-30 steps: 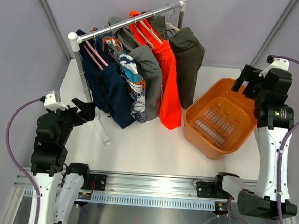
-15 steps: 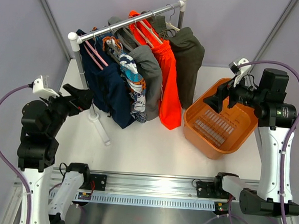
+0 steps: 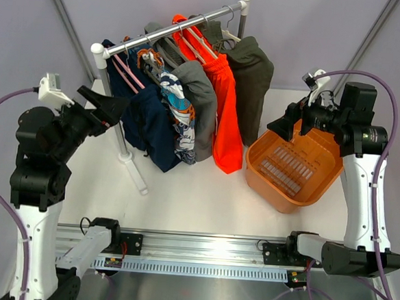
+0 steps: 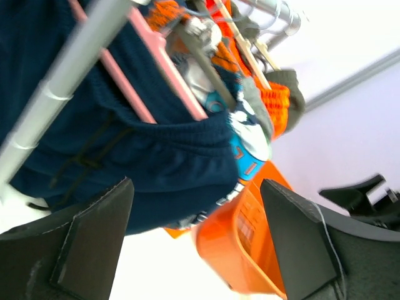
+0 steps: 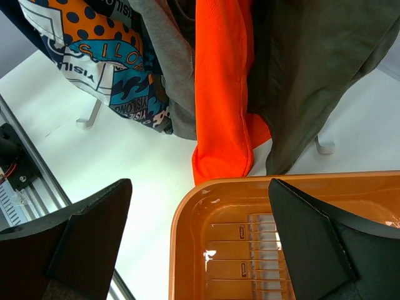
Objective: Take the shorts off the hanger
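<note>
The dark navy shorts (image 3: 147, 122) hang on a pale pink hanger (image 3: 126, 75) at the left end of the rail (image 3: 174, 26). They also show in the left wrist view (image 4: 156, 162), with the pink hanger (image 4: 165, 69) above the waistband. My left gripper (image 3: 105, 106) is open and empty, raised just left of the shorts. My right gripper (image 3: 284, 125) is open and empty, held above the far-left corner of the orange basket (image 3: 321, 182).
On the rail hang patterned blue-white-orange shorts (image 3: 175, 107), a grey garment (image 3: 202, 102), an orange garment (image 3: 224, 117) and a dark olive garment (image 3: 253, 78). The rack's white post (image 3: 121, 144) and foot stand between my left arm and the shorts.
My left arm has risen and moved its gripper up toward the shorts. My right arm has swung left and moved its gripper over the basket.
</note>
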